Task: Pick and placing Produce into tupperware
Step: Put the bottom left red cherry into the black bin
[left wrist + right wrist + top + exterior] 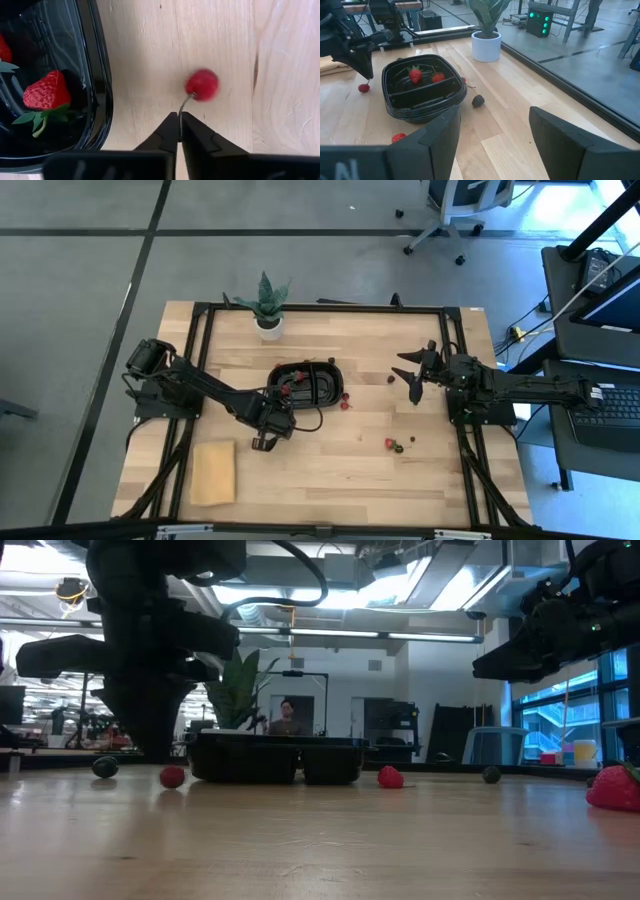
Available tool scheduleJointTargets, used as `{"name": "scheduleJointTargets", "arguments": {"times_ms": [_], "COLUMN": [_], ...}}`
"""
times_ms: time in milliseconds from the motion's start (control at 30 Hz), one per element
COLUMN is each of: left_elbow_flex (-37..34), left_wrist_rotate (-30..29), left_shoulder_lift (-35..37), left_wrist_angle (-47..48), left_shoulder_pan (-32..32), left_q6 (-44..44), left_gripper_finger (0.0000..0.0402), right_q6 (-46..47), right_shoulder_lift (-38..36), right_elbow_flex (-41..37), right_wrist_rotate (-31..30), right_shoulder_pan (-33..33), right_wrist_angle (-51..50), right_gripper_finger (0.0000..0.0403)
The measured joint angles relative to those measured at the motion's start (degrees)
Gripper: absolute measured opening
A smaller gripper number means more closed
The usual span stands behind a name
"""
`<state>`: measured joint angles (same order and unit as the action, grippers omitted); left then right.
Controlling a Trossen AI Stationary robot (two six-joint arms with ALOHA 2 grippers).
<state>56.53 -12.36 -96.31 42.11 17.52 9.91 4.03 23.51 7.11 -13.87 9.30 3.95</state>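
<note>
The black two-compartment tray (305, 383) lies at mid-table; two strawberries (415, 75) lie in one compartment. My left gripper (262, 440) is at the tray's near-left side, shut on the stem of a red cherry (202, 84). My right gripper (415, 376) hovers open to the right of the tray, touching nothing. Loose produce rests on the wood: a red piece (345, 401) by the tray, a dark berry (478, 100), and a few pieces (395, 444) near the right front. My left gripper pinches the cherry's thin stem (182, 106) between its two fingertips (170, 131), at the stem's free end. The fingers point down from above, roughly in line with the stem. The cherry sits just beyond the tips; whether it is clear of the wood I cannot tell.
A potted plant (267, 308) stands behind the tray near the far edge. A folded tan cloth (213, 472) lies at the near-left. A black frame (200, 360) runs around the table. Bare wood shows between the tray and the near edge.
</note>
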Motion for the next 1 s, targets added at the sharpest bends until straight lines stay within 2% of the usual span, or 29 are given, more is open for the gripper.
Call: {"name": "scheduleJointTargets", "arguments": {"times_ms": [267, 467, 533, 633, 733, 1000], "left_elbow_flex": [0.5, 6.6, 9.1, 12.2, 13.3, 12.0], "left_wrist_rotate": [0.0, -0.4, -2.4, -8.9, -13.4, -11.9], "left_shoulder_lift": [0.0, 0.7, 0.7, 0.8, 0.8, 0.8], "left_wrist_angle": [1.6, 9.0, 10.4, 13.4, 13.3, 9.5], "left_shoulder_pan": [0.0, 0.0, 0.0, -0.2, -2.4, -12.6], "left_q6": [0.0, -0.4, -1.8, -4.6, -8.1, -12.0], "left_gripper_finger": [0.0002, 0.0002, 0.0002, 0.0001, 0.0001, 0.0001], "right_q6": [0.0, 0.0, 0.0, 0.0, -0.1, -0.1], "right_shoulder_lift": [0.0, 0.0, 0.0, 0.0, 0.0, 0.0], "right_elbow_flex": [0.0, 0.0, 0.0, 0.0, 0.0, 0.0], "right_wrist_rotate": [0.0, 0.0, 0.0, 0.0, 0.0, 0.0], "right_shoulder_pan": [0.0, 0.0, 0.0, 0.0, 0.0, 0.0], "right_wrist_angle": [0.0, 0.0, 0.0, 0.0, 0.0, 0.0], "right_gripper_finger": [0.0238, 0.0238, 0.0238, 0.0238, 0.0238, 0.0238]}}
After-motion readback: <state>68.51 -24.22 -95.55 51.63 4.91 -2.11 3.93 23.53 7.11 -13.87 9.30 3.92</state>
